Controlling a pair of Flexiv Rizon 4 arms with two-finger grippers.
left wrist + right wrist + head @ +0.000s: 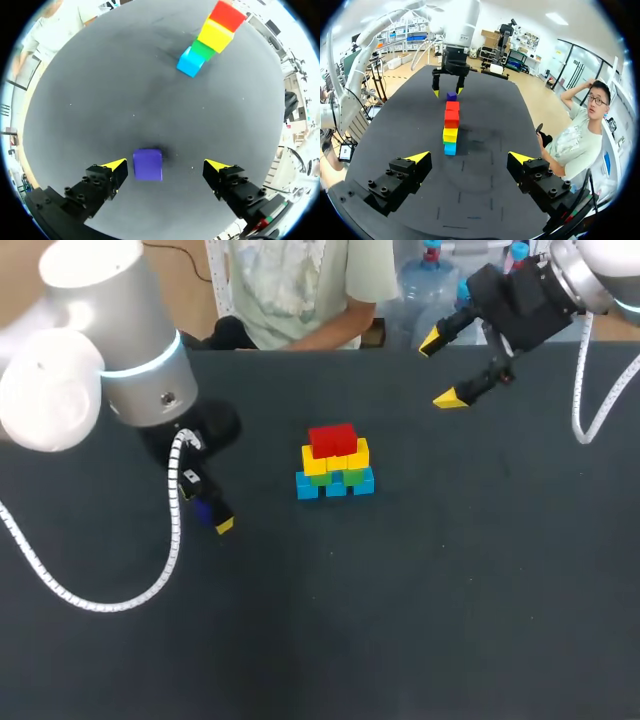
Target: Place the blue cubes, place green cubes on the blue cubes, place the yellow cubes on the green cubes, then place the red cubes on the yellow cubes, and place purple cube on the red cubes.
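Pickup of the purple cube (147,164), the last step, I'd say.
Left gripper (166,165) hangs wide open, the cube on the table (100,100) between its fingers (114,166), nearer one, ungripped. Beyond, the stack (335,462) stands blue, green, yellow, red. Farthest, right gripper (440,370) hovers wide open, empty. Next calls for closing, lifting, and setting it squarely on the red cubes (333,439).
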